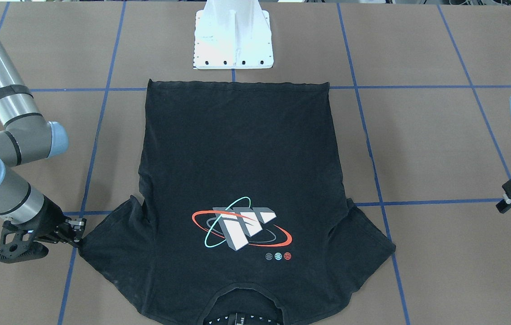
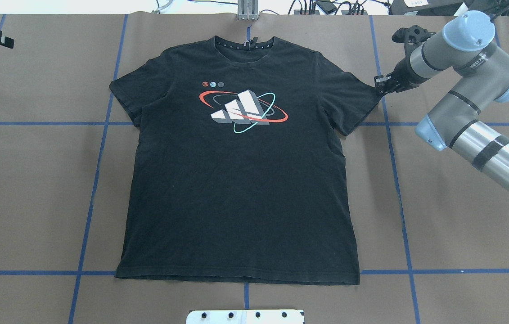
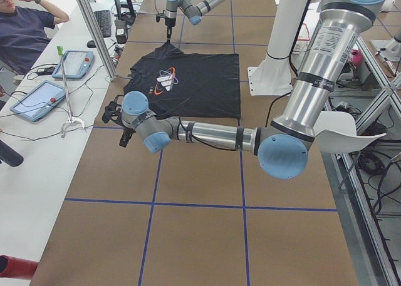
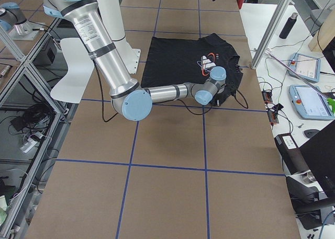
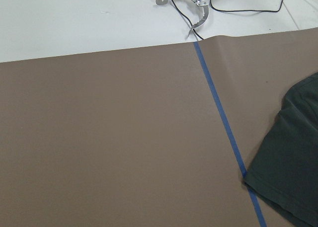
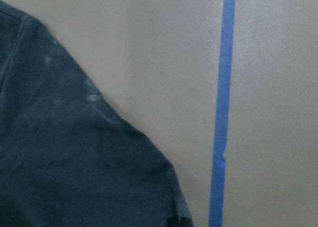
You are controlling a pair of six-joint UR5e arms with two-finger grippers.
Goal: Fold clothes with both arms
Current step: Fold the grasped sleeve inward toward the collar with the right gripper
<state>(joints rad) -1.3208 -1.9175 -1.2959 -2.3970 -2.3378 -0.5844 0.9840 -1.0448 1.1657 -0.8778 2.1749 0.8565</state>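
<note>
Here the shirt (image 2: 236, 193) lies flat, print up, on the worktop (image 2: 439, 225), its hem by the base (image 2: 245, 316) and its collar (image 2: 244, 45) far. The right claw (image 2: 379, 86) touches the sleeve (image 2: 353, 103) tip; it is shut. Farther out, the left claw (image 1: 504, 205) hangs well apart from the shirt, wide open.

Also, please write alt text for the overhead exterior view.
A black T-shirt lies flat, print up, on a brown table, its collar away from the robot. The right gripper is at one sleeve tip; the left gripper is apart, near the far corner.
</note>
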